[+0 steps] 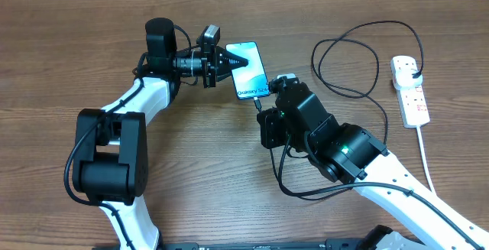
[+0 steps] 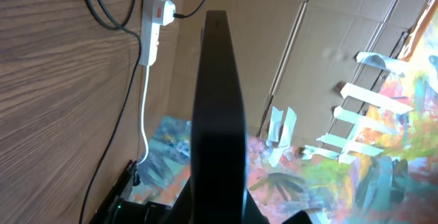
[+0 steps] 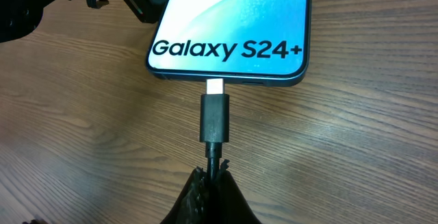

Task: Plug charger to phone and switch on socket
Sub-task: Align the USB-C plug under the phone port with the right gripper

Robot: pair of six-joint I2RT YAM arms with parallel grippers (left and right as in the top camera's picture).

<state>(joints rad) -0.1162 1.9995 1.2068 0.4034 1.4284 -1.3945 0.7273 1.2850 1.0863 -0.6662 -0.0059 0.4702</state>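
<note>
The phone (image 1: 248, 70), a slim glass slab with rounded corners and a pale blue-teal screen, is held up above the wood-grain table (image 1: 76, 51) between the two arms. The left claw (image 1: 233, 60) is closed to a black wedge, its tip gripping the phone's far end. The right claw (image 3: 212, 176) is clamped on the charger (image 1: 359, 59) just behind its boxy matte-black plug (image 3: 214, 116). The plug's silver tip meets the port in the phone's lower edge, with some metal showing. The thin black cable loops loosely across to the socket (image 1: 410, 93), a narrow, glossy white strip with red marks and a thick white cord (image 1: 425, 154), near the table's right side.
</note>
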